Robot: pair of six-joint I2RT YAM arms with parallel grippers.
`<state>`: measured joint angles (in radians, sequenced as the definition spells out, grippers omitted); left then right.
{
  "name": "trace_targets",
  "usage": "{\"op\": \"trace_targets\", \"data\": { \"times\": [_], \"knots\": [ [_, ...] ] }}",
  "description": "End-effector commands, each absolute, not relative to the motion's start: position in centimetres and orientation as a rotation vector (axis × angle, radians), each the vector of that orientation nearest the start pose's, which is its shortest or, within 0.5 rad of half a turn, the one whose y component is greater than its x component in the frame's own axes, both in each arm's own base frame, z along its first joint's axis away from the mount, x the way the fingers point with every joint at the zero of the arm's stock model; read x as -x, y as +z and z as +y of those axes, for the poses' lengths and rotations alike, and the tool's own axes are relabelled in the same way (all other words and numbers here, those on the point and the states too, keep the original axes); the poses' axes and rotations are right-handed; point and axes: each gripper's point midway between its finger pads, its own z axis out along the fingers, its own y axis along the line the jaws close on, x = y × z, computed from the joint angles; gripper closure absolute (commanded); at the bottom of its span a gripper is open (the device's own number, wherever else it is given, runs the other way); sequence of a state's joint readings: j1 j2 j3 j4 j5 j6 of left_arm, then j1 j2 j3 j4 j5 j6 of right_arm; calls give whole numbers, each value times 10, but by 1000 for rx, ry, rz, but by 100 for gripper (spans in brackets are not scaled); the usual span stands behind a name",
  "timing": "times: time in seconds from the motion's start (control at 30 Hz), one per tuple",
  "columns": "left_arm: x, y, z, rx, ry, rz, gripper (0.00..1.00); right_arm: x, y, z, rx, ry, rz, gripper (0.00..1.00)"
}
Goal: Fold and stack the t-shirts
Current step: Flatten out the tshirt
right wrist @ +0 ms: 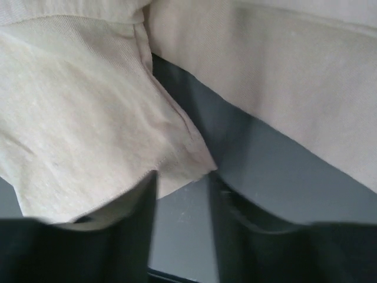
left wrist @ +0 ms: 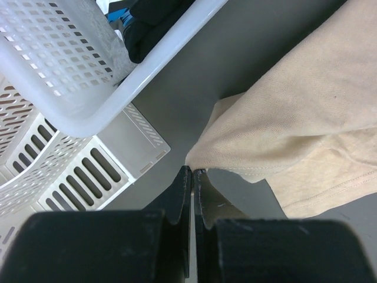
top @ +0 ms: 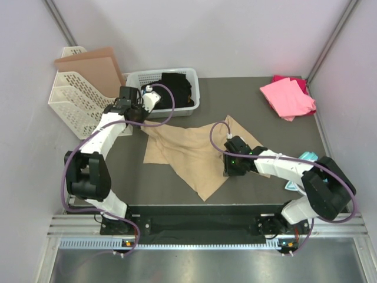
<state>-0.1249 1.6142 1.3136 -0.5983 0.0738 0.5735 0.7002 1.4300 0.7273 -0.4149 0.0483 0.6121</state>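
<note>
Right gripper (right wrist: 182, 186), jaws half apart, straddles tan t-shirt (right wrist: 76, 118) hem; left gripper (left wrist: 192, 175) clamped together.

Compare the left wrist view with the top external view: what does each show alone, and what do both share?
Left wrist only: the left gripper up close, jaws pressed together at the hem of the tan t-shirt. Top only: the pink t-shirt, the cardboard sheet, the right gripper over the tan cloth. Both: tan t-shirt, white basket with dark clothes, slotted rack.

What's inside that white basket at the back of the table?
Dark black cloth fills the white basket; a bit of blue peeks beside it. Anything beneath the cloth is covered.
</note>
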Motion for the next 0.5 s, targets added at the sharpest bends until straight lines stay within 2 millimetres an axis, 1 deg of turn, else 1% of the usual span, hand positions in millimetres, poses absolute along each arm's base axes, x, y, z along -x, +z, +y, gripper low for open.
{"op": "trace_targets", "data": {
  "times": [0.0, 0.03, 0.07, 0.13, 0.17, 0.2, 0.23, 0.27, 0.3, 0.33, 0.37, 0.4, 0.43, 0.47],
  "knots": [
    [-408, 165, -43, -841, 94, 2251, 100, -226, 26, 215, 121, 400, 2661, 75],
    [-408, 165, -43, -841, 93, 2249, 100, -225, 24, 216, 122, 411, 2665, 91],
    [-405, 163, -44, -844, 86, 2253, 100, -224, 25, 220, 124, 436, 2665, 99],
    [-401, 162, -44, -846, 80, 2259, 100, -222, 28, 224, 133, 464, 2661, 100],
    [-396, 158, -44, -855, 72, 2269, 100, -220, 29, 225, 139, 466, 2661, 100],
    [-392, 160, -43, -856, 73, 2267, 100, -218, 37, 227, 140, 487, 2645, 100],
    [-387, 159, -44, -872, 64, 2267, 100, -209, 43, 234, 175, 532, 2646, 100],
    [-375, 158, -44, -887, 53, 2284, 100, -201, 47, 233, 188, 530, 2659, 100],
    [-368, 157, -46, -918, 32, 2286, 100, -196, 64, 236, 194, 573, 2620, 100],
    [-360, 158, -47, -937, 18, 2286, 100, -184, 74, 242, 239, 602, 2608, 100],
    [-349, 163, -47, -954, 9, 2276, 100, -172, 80, 238, 258, 601, 2621, 100],
    [-338, 164, -47, -966, -2, 2287, 100, -165, 107, 241, 262, 670, 2557, 100],
    [-330, 169, -48, -985, -7, 2272, 100, -146, 114, 238, 306, 680, 2569, 100],
    [-323, 183, -48, -987, 2, 2227, 100, -139, 127, 237, 315, 705, 2545, 100]
  ]
}}
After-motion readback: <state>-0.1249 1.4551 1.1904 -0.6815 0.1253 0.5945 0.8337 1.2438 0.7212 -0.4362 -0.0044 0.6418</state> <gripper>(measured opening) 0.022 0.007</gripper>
